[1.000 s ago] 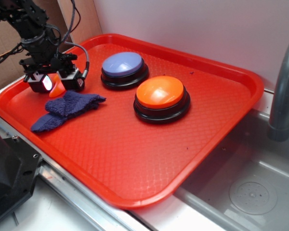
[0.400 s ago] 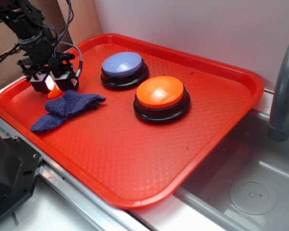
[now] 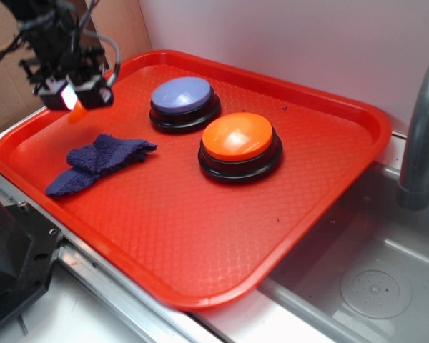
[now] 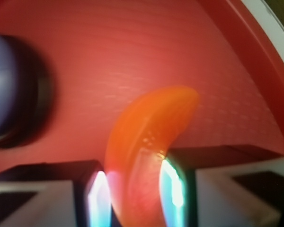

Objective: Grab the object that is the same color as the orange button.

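Observation:
My gripper point(image 3: 73, 100) hangs above the far left corner of the red tray point(image 3: 200, 236), shut on the small glossy orange horn-shaped piece point(image 3: 76, 113), which is lifted clear of the tray floor. In the wrist view the orange piece point(image 4: 146, 142) curves up between my two lit fingers, pinched at its lower part by my gripper point(image 4: 135, 194). The orange domed button point(image 3: 238, 139) with a black base sits near the tray's middle, well to the right of my gripper.
A lavender-blue domed button point(image 3: 183, 98) stands behind the orange one; its edge shows in the wrist view point(image 4: 9, 90). A blue-purple knitted cloth point(image 3: 96, 161) lies below my gripper. A grey faucet point(image 3: 422, 128) and a steel sink point(image 3: 372, 279) are at right.
My gripper has risen and moved back from beside the cloth, carrying the orange piece up off the tray. The cloth and buttons have not moved.

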